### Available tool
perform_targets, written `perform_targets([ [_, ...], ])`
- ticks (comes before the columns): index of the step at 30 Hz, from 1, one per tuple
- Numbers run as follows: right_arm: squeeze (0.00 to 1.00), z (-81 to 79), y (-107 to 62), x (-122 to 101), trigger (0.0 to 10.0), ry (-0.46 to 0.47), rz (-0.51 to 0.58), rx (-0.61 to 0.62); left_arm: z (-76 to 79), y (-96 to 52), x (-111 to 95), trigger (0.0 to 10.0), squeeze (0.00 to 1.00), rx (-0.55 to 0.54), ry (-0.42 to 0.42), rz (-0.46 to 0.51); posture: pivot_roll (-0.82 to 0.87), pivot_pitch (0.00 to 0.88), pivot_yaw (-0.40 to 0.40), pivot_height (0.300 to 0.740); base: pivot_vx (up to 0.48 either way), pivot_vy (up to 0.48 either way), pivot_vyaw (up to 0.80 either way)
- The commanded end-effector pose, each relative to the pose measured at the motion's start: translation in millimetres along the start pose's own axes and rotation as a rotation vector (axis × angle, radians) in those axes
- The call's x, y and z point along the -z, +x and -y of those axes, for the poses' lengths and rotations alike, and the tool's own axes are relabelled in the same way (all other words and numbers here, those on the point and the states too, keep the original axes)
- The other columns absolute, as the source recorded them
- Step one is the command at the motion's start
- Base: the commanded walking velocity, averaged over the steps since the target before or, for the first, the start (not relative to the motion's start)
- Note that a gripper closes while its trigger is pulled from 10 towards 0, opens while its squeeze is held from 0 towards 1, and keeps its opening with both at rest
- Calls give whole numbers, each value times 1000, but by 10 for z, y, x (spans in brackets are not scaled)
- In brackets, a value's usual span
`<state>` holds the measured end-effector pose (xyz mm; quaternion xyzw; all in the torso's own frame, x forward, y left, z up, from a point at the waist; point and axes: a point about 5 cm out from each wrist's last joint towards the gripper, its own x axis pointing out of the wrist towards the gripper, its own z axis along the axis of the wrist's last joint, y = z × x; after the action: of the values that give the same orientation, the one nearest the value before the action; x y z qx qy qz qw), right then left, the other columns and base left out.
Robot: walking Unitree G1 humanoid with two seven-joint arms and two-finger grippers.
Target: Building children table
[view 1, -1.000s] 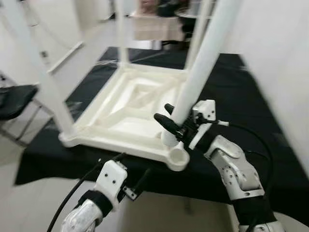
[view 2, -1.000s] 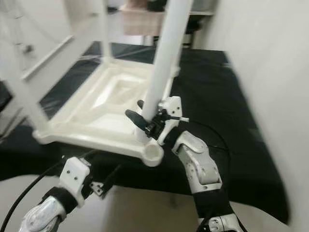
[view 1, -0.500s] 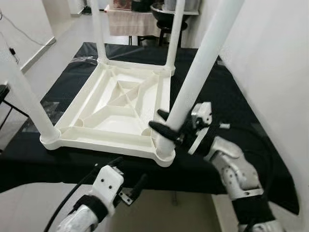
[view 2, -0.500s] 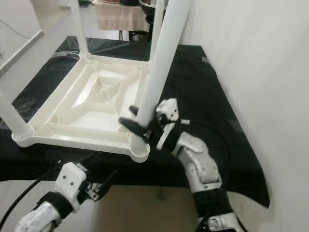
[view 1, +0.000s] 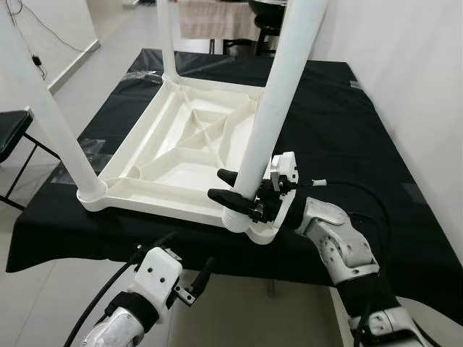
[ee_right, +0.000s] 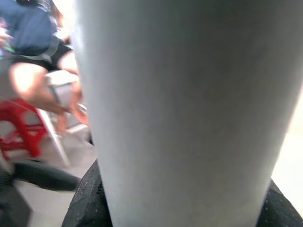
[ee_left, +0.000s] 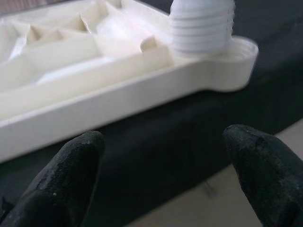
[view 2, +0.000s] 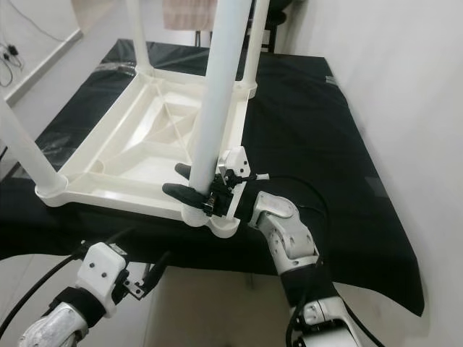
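While the left tool [view 1: 189, 283] hangs low with its fingers apart, below the bench [view 1: 376, 195] edge, the right tool [view 1: 242, 196] is clamped on the near table leg [view 1: 271, 108]. The white tabletop [view 1: 181, 155] lies upside down on the black cloth. I think the leg should be held straight and turned slowly into its corner socket [view 1: 249, 224].

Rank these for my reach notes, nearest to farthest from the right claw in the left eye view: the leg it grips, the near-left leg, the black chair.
1. White leg, gripped by the right claw, near-right corner.
2. Near-left leg, across the tabletop's front edge.
3. Black chair, far left, off the table.
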<state>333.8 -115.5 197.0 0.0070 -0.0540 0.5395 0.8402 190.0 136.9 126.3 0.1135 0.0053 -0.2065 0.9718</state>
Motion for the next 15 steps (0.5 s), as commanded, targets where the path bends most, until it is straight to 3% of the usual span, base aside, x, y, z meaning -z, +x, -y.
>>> perform_targets([
  [1,0,15,-12,-32,10000,-18,19,1,-10,-27,11,10000,0,1,23,-20,197,251,-62,740,0,0,0],
  [4,0,91,-144,-103,10000,-19,16,-18,-4,-82,-19,10000,0,4,32,-23,208,280,-52,740,0,0,0],
  [6,0,91,-144,-103,10000,-19,16,-18,-4,-82,-19,10000,0,4,32,-23,208,280,-52,740,0,0,0],
  [9,0,87,-307,-176,10000,-39,-24,-149,6,-172,-83,10000,0,25,49,-29,219,318,-33,740,0,0,0],
  [15,0,110,-356,-236,10000,-84,-70,-268,3,-253,-130,10000,0,38,65,-41,233,335,-23,740,0,0,0],
])
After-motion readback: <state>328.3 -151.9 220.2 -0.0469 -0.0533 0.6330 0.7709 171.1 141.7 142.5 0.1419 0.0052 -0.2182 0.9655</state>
